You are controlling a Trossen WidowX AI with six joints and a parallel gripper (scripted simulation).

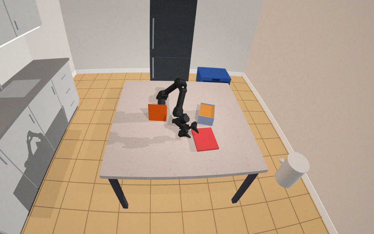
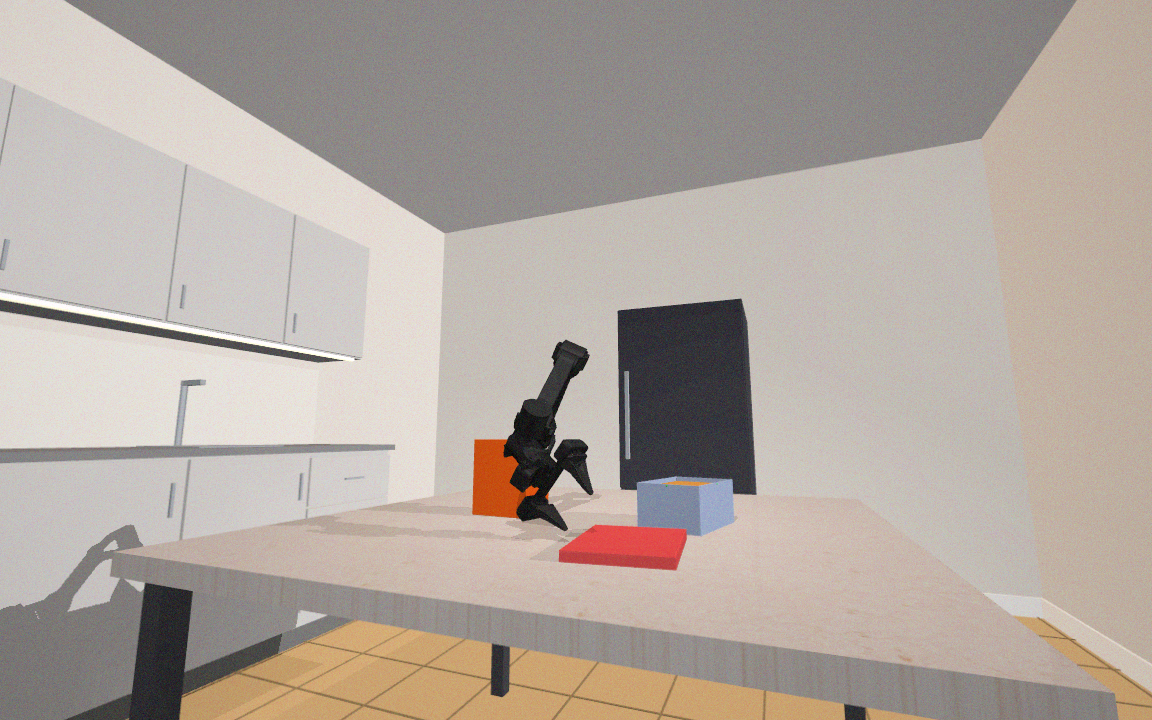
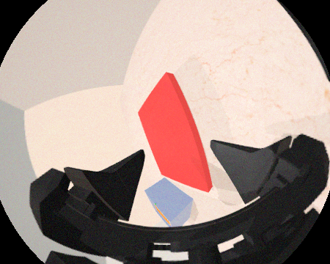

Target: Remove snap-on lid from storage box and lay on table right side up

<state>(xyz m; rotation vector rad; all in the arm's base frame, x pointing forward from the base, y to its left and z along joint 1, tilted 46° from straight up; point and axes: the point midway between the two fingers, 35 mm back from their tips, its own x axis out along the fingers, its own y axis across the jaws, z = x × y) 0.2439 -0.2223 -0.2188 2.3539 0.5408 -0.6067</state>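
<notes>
The red lid (image 1: 205,140) (image 2: 623,544) (image 3: 172,133) is off the box, with its plain face up. It looks level or nearly level at the table top; a shadow shows beside its left edge, and I cannot tell whether its whole underside touches. My gripper (image 1: 193,134) (image 2: 578,510) (image 3: 177,148) is wide open at the lid's left back corner, with the fingertips apart and clear of it. The blue-grey storage box (image 1: 205,120) (image 2: 667,507) (image 3: 169,198) stands upright and uncovered behind the lid, with orange showing inside. The lid's underside is hidden.
An orange block (image 1: 157,112) (image 2: 490,474) stands on the table (image 1: 142,162) (image 2: 795,600) left of the box, in front of the arm's base. The table's front edge lies beyond the lid. A blue cabinet (image 1: 213,74) stands on the floor behind the table.
</notes>
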